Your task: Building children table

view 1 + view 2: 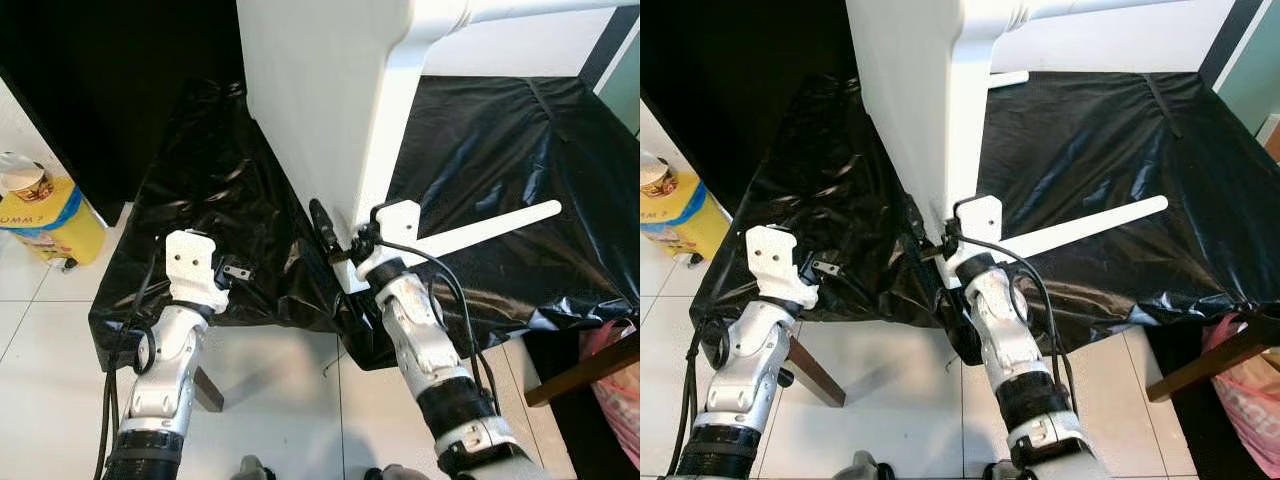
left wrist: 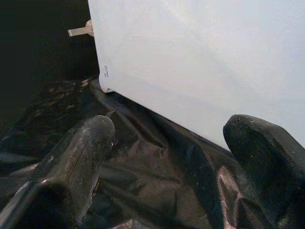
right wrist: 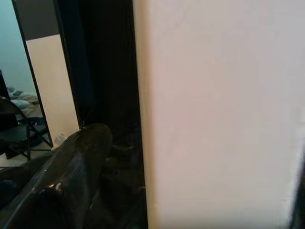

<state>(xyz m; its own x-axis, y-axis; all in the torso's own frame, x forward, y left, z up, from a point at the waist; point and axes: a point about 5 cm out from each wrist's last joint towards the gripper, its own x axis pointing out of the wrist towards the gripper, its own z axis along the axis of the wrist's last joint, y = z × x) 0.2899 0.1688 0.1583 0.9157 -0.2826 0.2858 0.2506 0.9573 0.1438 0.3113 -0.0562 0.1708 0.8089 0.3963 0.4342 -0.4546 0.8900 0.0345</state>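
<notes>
At the far left, on the tiled floor (image 1: 290,400) off the table's left edge, a yellow bag (image 1: 45,222) with a cup (image 1: 25,182) on it sits out of the way. The table is draped in a black plastic sheet (image 1: 480,150), wrinkled and slick.

The left end effector (image 2: 167,157) hovers over the sheet near the table's front-left corner, fingers spread wide and empty, just short of the white panel (image 1: 320,90).

That panel, the children's table top, stands on its edge near the middle of the front edge, several white legs (image 1: 395,120) already on it. Upright on a slippery sheet, it probably stays standing on its attached legs if let go.

The right end effector (image 1: 330,235) sits at the panel's lower corner, one black finger (image 3: 66,176) beside its face; whether it actually pinches the panel, I cannot tell. Its cable (image 1: 450,290) could catch on something.

An attached white leg (image 1: 490,228) sticks out over the sheet right of that, near the wrist, where an arm swing could knock it. A pink bag (image 1: 610,370) sits past the front-right corner.
</notes>
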